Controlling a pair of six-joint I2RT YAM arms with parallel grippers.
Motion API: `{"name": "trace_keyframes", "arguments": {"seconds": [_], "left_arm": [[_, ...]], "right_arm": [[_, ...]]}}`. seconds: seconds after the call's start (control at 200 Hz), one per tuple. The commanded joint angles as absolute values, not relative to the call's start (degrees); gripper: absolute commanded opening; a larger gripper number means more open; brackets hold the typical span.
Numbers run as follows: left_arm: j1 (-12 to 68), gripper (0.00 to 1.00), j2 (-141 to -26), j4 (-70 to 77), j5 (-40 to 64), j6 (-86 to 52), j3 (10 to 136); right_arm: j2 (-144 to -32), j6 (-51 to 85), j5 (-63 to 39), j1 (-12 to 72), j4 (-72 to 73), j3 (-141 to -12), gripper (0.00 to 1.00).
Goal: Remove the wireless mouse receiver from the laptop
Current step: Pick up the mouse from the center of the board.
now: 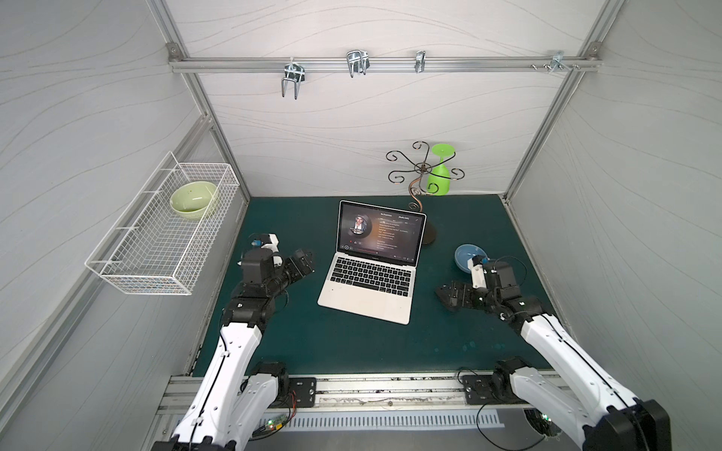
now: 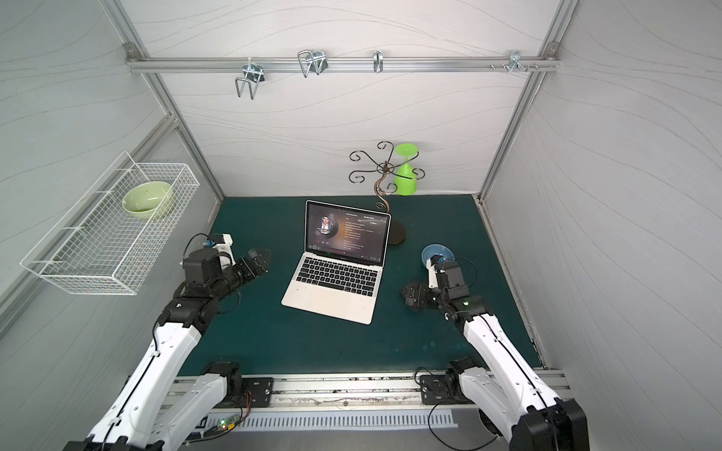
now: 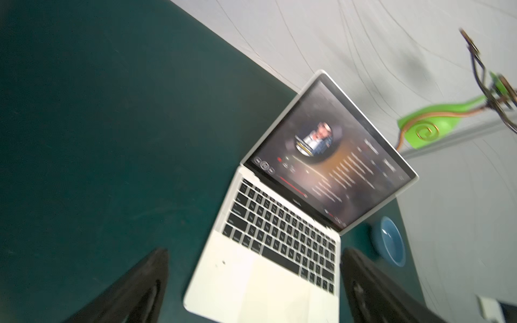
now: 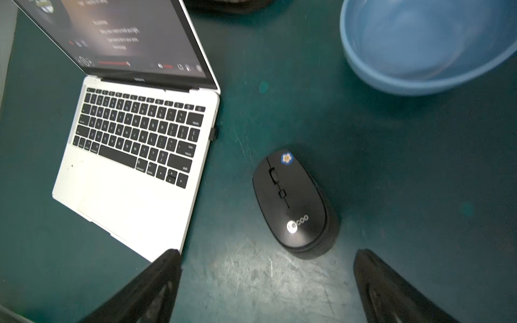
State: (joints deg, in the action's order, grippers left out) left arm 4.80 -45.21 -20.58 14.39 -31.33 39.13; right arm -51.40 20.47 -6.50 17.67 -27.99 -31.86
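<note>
Right claw [image 4: 267,253] hangs spread wide and empty, near the mouse [image 4: 293,201]; the wireless mouse receiver [image 4: 214,133] pokes from the laptop [image 4: 134,156] at its three o'clock edge, beside the keyboard; I judge it best to swing toward ten o'clock, turn my jaws to straddle that stub, pinch close against the casing, and pull straight outward lest the laptop slide.

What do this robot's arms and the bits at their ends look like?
Left arm and right arm: white boxy shells, black joints, thin black cables along them. Left end effector and right end effector are black, each with two tapering fingers.
</note>
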Motion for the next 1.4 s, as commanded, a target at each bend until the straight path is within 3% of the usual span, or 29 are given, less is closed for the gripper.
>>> {"name": "trace_keyframes", "arguments": {"seconds": [0.0, 0.545, 0.855, 1.09, 1.306, 1.396], "left_arm": [[9.21, 0.99, -42.75, -24.35, 20.90, -33.61, 36.98], [10.99, 0.99, -38.05, -23.00, 27.00, -32.96, 32.65], [11.00, 0.99, -39.03, -19.97, 28.11, -34.58, 30.52], [11.06, 0.99, -38.85, -20.46, 28.08, -34.16, 30.24], [10.95, 0.99, -41.00, -19.86, 28.03, -33.49, 30.76], [10.95, 0.99, -41.90, -19.93, 27.96, -33.40, 30.88]], "right_arm": [[-53.53, 22.85, -8.55, 18.02, -30.29, -31.95, 0.99], [-72.28, 21.18, -12.76, 18.46, -24.22, -36.15, 0.99], [-73.65, 18.86, -12.41, 25.33, -28.60, -38.51, 0.97], [-76.89, 18.46, -3.99, 25.84, -32.62, -43.16, 0.97], [-84.44, 17.28, -2.76, 25.93, -32.16, -47.10, 0.97], [-87.85, 17.45, -2.91, 26.42, -32.60, -48.64, 0.92]]}}
